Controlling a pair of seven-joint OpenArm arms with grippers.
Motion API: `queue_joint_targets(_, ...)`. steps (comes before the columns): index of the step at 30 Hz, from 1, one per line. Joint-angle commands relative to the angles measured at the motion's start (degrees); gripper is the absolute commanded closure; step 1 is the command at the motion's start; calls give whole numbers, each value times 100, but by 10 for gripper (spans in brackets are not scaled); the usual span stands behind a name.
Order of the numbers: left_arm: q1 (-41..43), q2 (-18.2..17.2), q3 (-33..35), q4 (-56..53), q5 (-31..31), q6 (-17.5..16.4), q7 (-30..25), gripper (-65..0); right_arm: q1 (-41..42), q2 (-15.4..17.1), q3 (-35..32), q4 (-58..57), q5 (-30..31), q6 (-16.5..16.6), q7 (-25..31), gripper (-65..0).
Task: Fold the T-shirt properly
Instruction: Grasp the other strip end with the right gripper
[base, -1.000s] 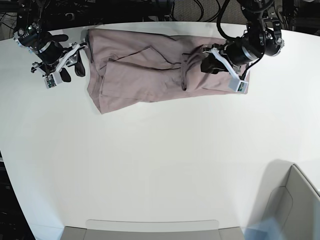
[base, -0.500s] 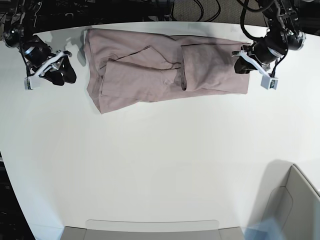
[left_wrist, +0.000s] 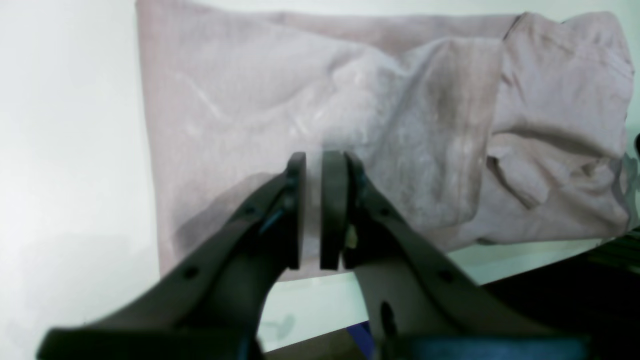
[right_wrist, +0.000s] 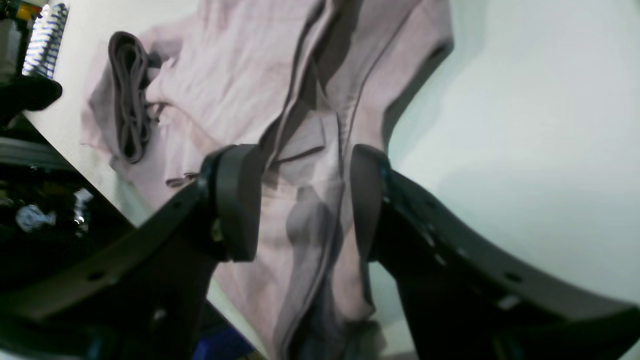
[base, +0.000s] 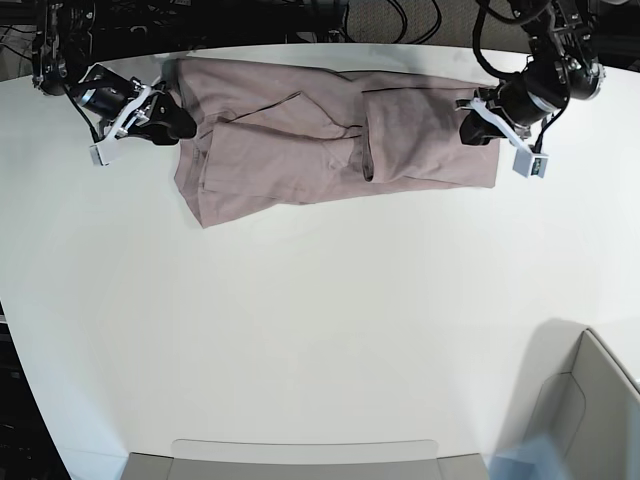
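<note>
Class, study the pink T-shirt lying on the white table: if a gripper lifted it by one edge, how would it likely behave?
The T-shirt would probably droop, since its folded layers already sag into wrinkles. It looks thin, so likely light. Its overlapping flaps may slide apart, as nothing pins them to the table.

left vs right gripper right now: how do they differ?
The left gripper has its jaws nearly together, a thin slit between the pads; the right gripper stands partly open. The left sits at the T-shirt's squared, flat end; the right sits at the opposite, bunched and layered end. Shared: both point at the shirt, and neither visibly pinches cloth.
</note>
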Motion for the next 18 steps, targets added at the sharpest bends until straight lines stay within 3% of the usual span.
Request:
queue_joint_targets(1, -9, -45, -49, 92, -109, -14, -74, -51, 58, 3, 19, 24, 109, 99, 104, -288)
queue_joint_targets(5, -1, -53, -67, 92, -109, -14, -74, -51, -30, -111, 169, -46, 109, 90, 131, -288)
queue_joint_targets(11, 70, -53, -31, 92, -118, -23, -74, -51, -74, -278, 986, -55, 118, 90, 113, -288)
queue_joint_targets(15, 70, -53, -31, 92, -118, -23, -74, -51, 40, -278, 986, -81, -67, 90, 104, -288)
queue_joint_targets(18, 70, -36, -23, 92, -127, -23, -74, -51, 269, -287, 556, -125, -559, 90, 104, -288)
